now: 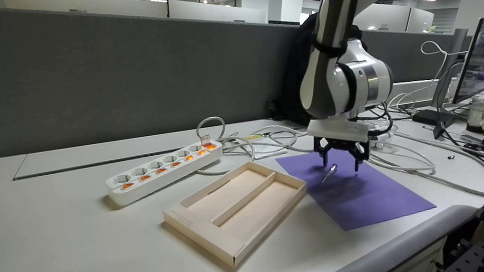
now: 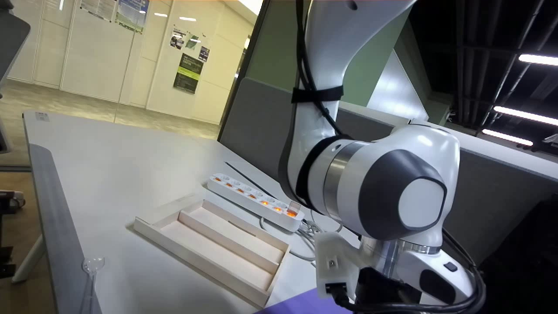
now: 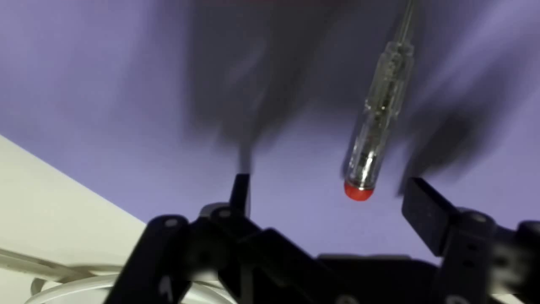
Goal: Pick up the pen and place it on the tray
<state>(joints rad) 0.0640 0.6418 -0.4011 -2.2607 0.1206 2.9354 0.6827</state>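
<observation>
1. On your white surface, the pen lies atop the purple sheet.
2. Your end effector hangs spread, empty; the wrist view puts the pen toward one o'clock.
3. It sits off-centre, so your closing could roll it aside.

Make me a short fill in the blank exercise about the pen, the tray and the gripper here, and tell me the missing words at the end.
The sheet under the pen is coloured ____.
In the wrist view, the pen's lower end is coloured ____.
The number of compartments in the tray is ____.
The gripper is not shut but ____.

Missing words: purple; red; two; open.
</observation>
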